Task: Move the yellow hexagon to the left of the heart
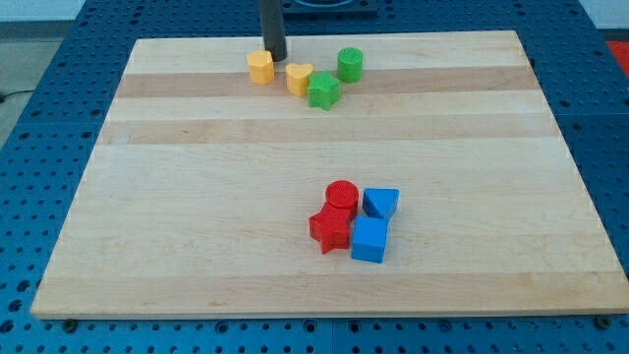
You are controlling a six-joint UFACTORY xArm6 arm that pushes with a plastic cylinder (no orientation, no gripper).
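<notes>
My tip (276,57), bare rod without claw, just right of yellow hexagon (260,67); yellow heart (299,79) lower right, near.

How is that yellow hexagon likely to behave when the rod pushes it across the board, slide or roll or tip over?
The yellow hexagon will probably slide, not roll: it sits flat on the smooth wooden board. It looks squat, so tipping seems unlikely. My tip is at its upper right, so an off-centre push may turn it.
</notes>
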